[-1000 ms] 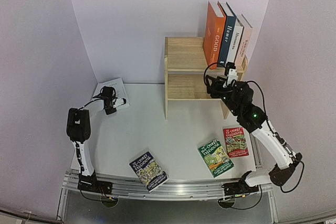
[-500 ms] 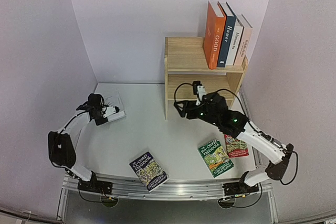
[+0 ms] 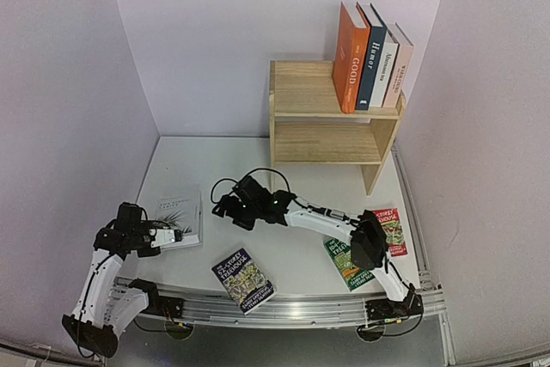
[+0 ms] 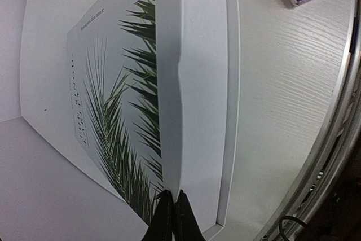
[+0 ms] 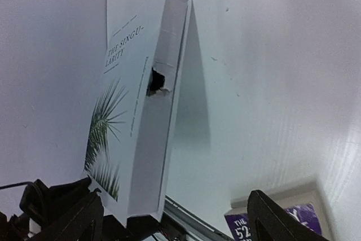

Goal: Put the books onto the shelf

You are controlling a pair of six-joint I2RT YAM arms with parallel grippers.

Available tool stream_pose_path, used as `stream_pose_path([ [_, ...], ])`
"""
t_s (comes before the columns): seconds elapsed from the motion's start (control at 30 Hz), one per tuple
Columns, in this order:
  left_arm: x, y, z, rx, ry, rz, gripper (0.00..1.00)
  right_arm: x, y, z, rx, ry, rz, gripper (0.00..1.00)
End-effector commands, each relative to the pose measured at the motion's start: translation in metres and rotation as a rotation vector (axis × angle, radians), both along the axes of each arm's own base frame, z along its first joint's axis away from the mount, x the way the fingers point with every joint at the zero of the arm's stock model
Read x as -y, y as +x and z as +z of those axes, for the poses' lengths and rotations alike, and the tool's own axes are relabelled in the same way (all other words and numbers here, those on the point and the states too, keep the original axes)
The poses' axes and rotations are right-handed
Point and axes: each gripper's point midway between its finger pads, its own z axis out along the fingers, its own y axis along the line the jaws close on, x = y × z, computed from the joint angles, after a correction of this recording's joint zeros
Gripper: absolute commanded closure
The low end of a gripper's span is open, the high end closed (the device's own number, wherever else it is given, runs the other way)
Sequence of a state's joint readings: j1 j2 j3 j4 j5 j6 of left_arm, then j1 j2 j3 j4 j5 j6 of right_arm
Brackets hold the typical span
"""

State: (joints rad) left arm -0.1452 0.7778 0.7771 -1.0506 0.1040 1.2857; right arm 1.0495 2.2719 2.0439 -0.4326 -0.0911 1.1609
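Note:
A white book with a palm leaf [image 3: 182, 212] lies at the near left of the table, one edge raised. My left gripper [image 3: 163, 235] is shut on that edge; in the left wrist view the black fingertips [image 4: 164, 218] pinch the book [image 4: 197, 83]. My right gripper [image 3: 222, 208] reaches left across the table and stands open, facing the same book [image 5: 107, 128] from a short distance with nothing between its fingers [image 5: 73, 218]. The wooden shelf [image 3: 301, 92] at the back right carries orange [image 3: 348, 58], navy [image 3: 371, 58] and two pale books upright on its top tier.
Three Treehouse paperbacks lie flat near the front: blue [image 3: 243, 279], green [image 3: 348, 259] under the right arm, and red [image 3: 391, 229]. A metal rail [image 3: 284, 307] runs along the near edge. White walls enclose the table on three sides.
The left arm has dragged the palm-leaf book from the back left toward the near edge. The right arm has swung from the shelf leftward across the table, its jaws opening wider.

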Motion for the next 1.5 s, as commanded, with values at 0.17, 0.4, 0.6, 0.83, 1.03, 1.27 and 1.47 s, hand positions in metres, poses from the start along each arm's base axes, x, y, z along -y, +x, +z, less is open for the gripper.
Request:
stream_pose_path([
  [0.17,0.013,-0.024,-0.011,-0.043,-0.024,-0.142,1.0,-0.08,-0.003,-0.053,-0.333,0.247,-0.024,0.08],
  [0.4,0.02,-0.028,-0.018,-0.065,-0.047,-0.195,1.0,-0.119,-0.002,-0.078,-0.431,0.456,-0.016,0.06],
  [0.6,0.025,-0.032,-0.02,-0.083,-0.073,-0.214,1.0,-0.115,0.005,-0.082,-0.398,0.482,-0.053,0.07],
  [0.83,0.025,-0.027,-0.015,-0.092,-0.079,-0.192,0.9,-0.126,0.004,-0.074,-0.369,0.533,0.016,0.61],
  [1.03,0.032,-0.024,0.013,-0.16,-0.192,-0.037,0.01,-0.103,-0.018,-0.035,-0.168,0.485,0.205,0.87],
  [1.27,0.056,0.018,0.109,-0.197,-0.483,0.202,0.0,-0.055,-0.047,0.037,0.227,0.363,0.452,0.94],
  [1.47,0.08,0.022,0.161,-0.211,-0.631,0.123,0.0,0.001,-0.072,0.104,0.669,0.243,0.615,0.97],
])
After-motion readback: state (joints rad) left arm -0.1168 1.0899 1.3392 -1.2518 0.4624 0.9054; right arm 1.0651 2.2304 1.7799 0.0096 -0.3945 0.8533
